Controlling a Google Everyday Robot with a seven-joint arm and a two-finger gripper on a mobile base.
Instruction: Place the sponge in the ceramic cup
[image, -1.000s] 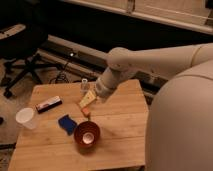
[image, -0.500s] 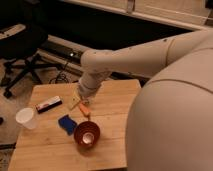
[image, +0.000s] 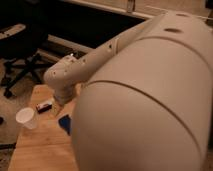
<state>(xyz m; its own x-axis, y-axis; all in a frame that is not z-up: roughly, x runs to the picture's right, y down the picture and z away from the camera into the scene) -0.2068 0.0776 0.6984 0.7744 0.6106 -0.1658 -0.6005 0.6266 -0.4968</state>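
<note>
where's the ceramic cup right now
The ceramic cup stands at the left edge of the table in the camera view, left of the sponge and in front of the black-and-white bar; the tool is in view at the end of the arm.

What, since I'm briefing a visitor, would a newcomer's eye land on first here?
The robot's pale arm swells across the right and middle, covering most of the wooden table, with the gripper in view at its end. At left the white ceramic cup stands out, with a corner of the blue sponge peeking out beside the arm.
</note>
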